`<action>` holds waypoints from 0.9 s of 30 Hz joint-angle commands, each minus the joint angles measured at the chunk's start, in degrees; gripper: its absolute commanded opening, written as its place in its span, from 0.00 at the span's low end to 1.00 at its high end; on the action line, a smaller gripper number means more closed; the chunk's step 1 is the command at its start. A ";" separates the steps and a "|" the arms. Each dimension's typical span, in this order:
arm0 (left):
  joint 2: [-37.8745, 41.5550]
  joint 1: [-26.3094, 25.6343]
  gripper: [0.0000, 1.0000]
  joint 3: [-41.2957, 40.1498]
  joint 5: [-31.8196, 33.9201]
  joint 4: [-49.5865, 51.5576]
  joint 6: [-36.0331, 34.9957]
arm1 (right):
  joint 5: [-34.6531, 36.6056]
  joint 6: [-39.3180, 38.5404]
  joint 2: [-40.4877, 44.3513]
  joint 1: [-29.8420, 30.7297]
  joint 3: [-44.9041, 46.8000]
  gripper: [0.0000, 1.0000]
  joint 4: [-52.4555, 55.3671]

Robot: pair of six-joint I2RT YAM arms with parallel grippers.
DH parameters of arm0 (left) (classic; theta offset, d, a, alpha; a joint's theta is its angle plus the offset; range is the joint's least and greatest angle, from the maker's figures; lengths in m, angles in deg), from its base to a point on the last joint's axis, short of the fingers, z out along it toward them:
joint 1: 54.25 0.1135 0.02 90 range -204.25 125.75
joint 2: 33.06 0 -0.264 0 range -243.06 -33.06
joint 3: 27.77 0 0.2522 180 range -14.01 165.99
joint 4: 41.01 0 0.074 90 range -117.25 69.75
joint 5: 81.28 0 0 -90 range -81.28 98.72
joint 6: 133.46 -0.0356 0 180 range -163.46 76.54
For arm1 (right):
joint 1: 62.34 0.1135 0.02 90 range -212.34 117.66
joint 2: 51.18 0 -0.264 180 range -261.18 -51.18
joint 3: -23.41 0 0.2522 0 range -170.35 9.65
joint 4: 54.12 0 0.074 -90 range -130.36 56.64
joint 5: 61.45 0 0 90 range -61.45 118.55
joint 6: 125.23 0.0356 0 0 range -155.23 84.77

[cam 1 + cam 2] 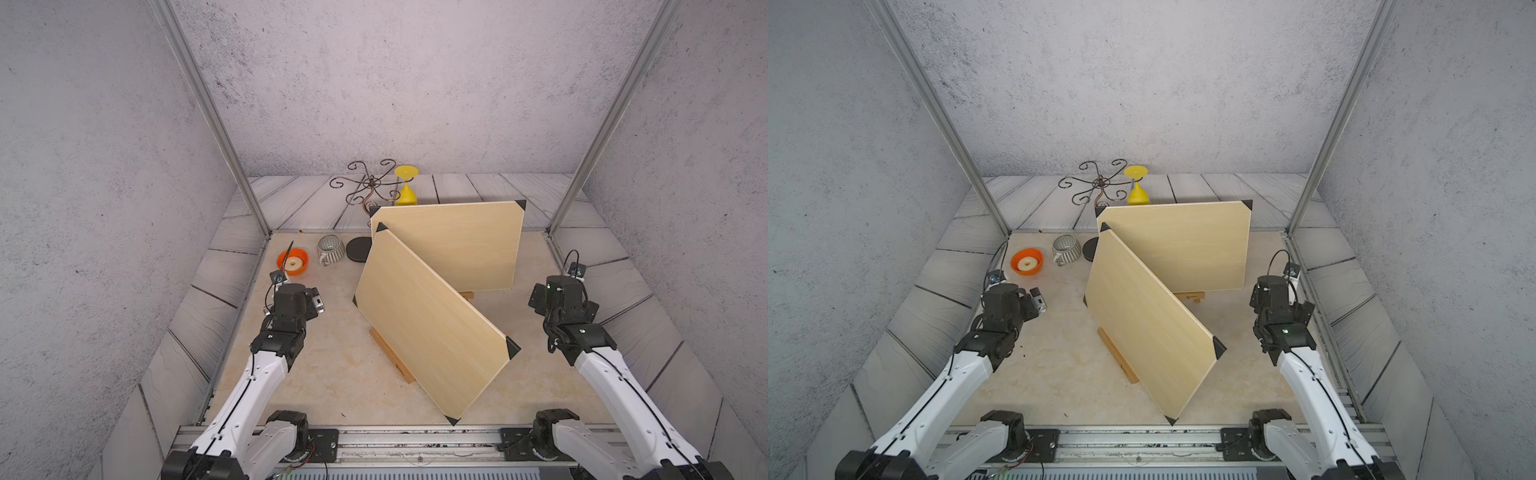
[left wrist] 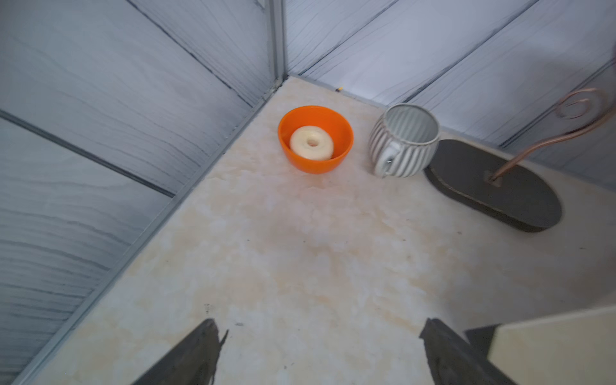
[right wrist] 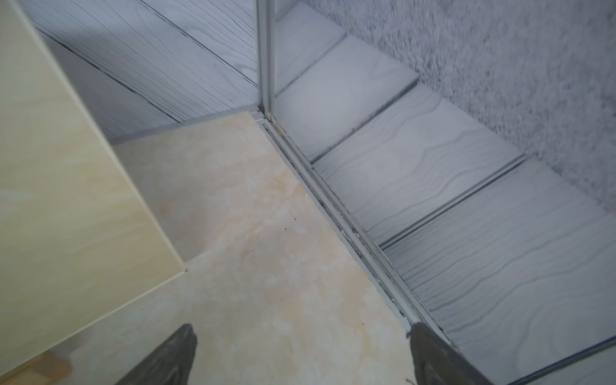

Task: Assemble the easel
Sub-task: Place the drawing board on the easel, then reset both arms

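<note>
The worst risk, as I judged it, lay with the near board (image 1: 432, 320). It leaned skewed on the wooden easel (image 1: 392, 353), with one black corner reaching toward the front rail and the opposite corner in front of the far board (image 1: 465, 245). I could not tell whether the two boards touched. A brush from either of your arms could have slid the near board off the easel's ledge or tipped it into the far one.

Your left gripper (image 2: 320, 333) hung well to the left of the near board, its fingers (image 2: 196, 356) spread wide and holding nothing. It was aimed at the orange bowl (image 1: 301, 254) and the striped mug (image 1: 331, 249). In the left wrist view a black corner of the board sat just beside one fingertip.

The easel showed along the board's lower left edge, between your two grippers and clear of both. Your right gripper (image 3: 301, 333) hung well to the board's right, its fingers (image 3: 173, 353) also spread and empty, over bare table (image 3: 253, 233).
</note>
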 commanded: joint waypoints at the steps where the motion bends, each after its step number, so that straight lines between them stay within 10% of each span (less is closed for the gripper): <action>1: -3.69 1.93 0.97 -3.60 5.93 -11.71 -5.52 | 2.79 2.93 -5.73 -0.36 3.93 0.99 -11.56; 8: -15.85 3.06 0.97 -6.78 5.07 -28.19 -15.89 | 4.53 -2.70 -19.50 -0.66 12.30 0.99 -33.63; 20: -26.40 4.32 0.97 -10.57 -14.45 -52.69 -24.28 | -18.34 -11.13 -27.93 -5.82 6.43 0.99 -40.07; 27: -30.76 4.38 0.97 -9.23 -12.17 -53.92 -23.18 | -28.19 -14.36 -29.47 -5.79 23.07 0.99 -72.42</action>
